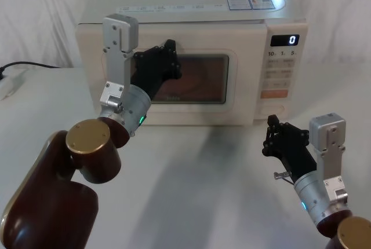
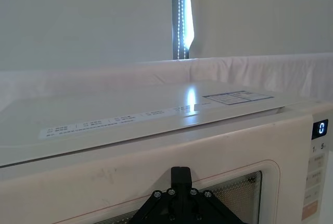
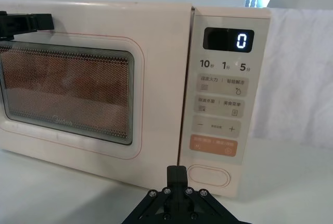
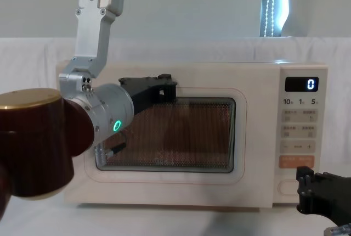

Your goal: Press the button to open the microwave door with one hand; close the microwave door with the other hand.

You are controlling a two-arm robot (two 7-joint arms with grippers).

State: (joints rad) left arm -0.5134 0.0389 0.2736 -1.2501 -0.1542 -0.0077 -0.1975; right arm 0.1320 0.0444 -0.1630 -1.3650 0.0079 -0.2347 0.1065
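1. The microwave door is slightly ajar, its right edge standing a little proud of the control strip with a narrow dark gap visible; it fills the left and middle of the microwave's front.
2. The button sits at the bottom of the control strip, just under the orange key, at the near right corner of the microwave.
3. The table is bare and white between the two arms, leaving open room in front of the door and to the right of the microwave.
4. A dark cable and a white plug strip lie at the far left edge of the table, well apart from both arms.
5. The left end effector is raised in front of the upper left part of the door window, fingertips at or very near the door surface; contact cannot be confirmed. Its forearm rises steeply from the elbow, with the wrist bent forward toward the door.
6. The left end effector's fingers look pressed together.
7. The right end effector hovers low over the table, near and just right of the button, apart from it, pointing toward the microwave front. Its fingers look pressed together, holding nothing.
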